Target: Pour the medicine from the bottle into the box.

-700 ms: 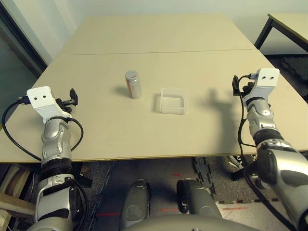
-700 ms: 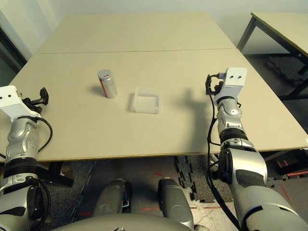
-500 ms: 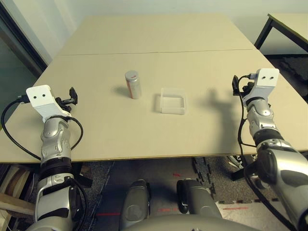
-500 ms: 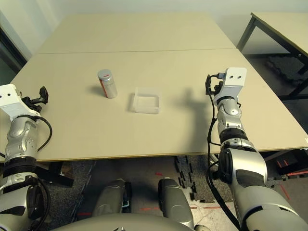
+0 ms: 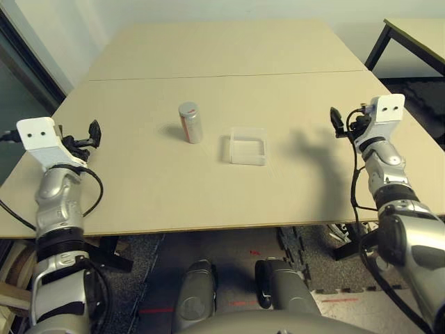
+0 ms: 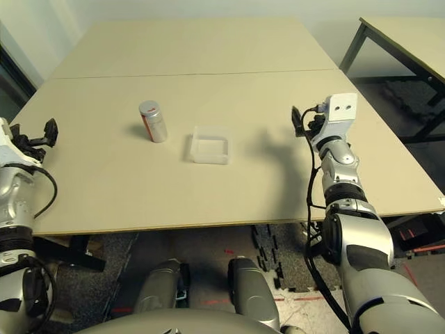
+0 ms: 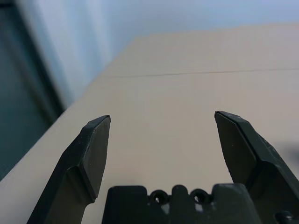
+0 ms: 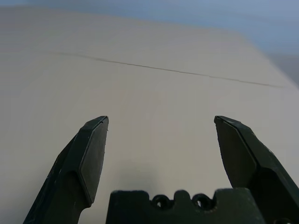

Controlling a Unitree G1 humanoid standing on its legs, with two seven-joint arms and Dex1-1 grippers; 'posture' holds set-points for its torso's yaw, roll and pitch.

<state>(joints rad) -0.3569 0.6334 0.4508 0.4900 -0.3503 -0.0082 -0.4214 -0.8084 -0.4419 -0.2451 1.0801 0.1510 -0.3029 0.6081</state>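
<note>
Standing capped on tabletop [image 5: 139, 181], bottle [image 5: 190, 122] near box [image 5: 248, 146]; left hand [image 7: 163, 140] and right hand [image 8: 161, 140] spread, empty

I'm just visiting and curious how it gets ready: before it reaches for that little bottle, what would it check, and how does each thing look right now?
1. Bottle upright with cap on: ok.
2. Box open side up, beside the bottle, not touching: ok.
3. Left gripper open, holding nothing: ok.
4. Right gripper open, holding nothing: ok.
5. Medicine inside the bottle: cannot tell.
6. Table free of obstacles between left gripper and bottle: ok.
</note>
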